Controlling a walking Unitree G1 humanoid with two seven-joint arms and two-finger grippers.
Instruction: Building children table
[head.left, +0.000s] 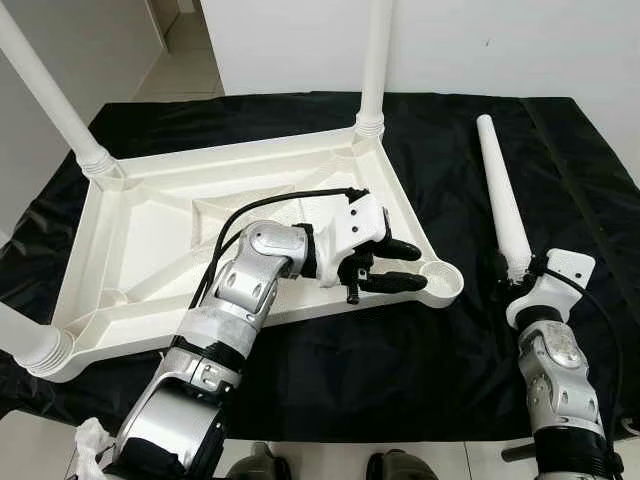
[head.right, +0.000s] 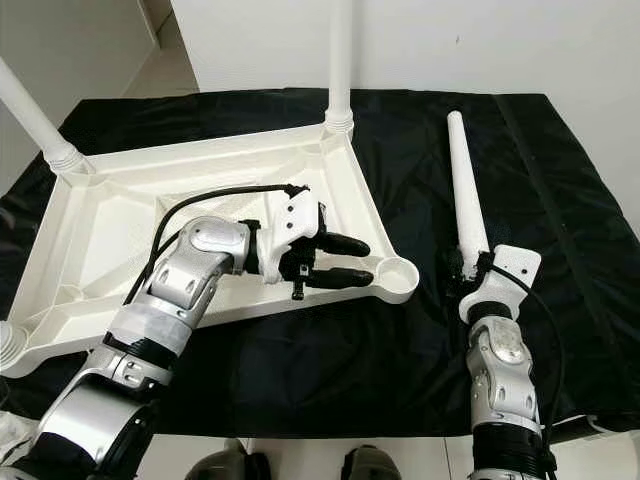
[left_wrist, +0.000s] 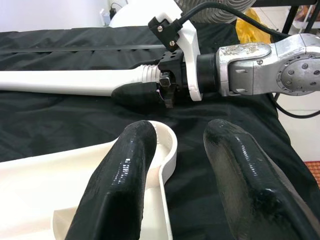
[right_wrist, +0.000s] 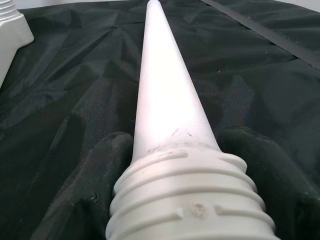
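The white children's table top lies upside down on a black cloth. Legs stand screwed in at its back left, back right and front left corners. The front right corner socket is a bare round cup. My left gripper is open just beside that socket, one finger over the table's inside and the other outside the rim. The loose white leg lies on the cloth to the right. My right gripper is shut on its threaded end.
The black cloth covers the whole work area, with open cloth between the table top and the loose leg. A white wall runs behind and pale floor shows at the far left. My feet are at the cloth's front edge.
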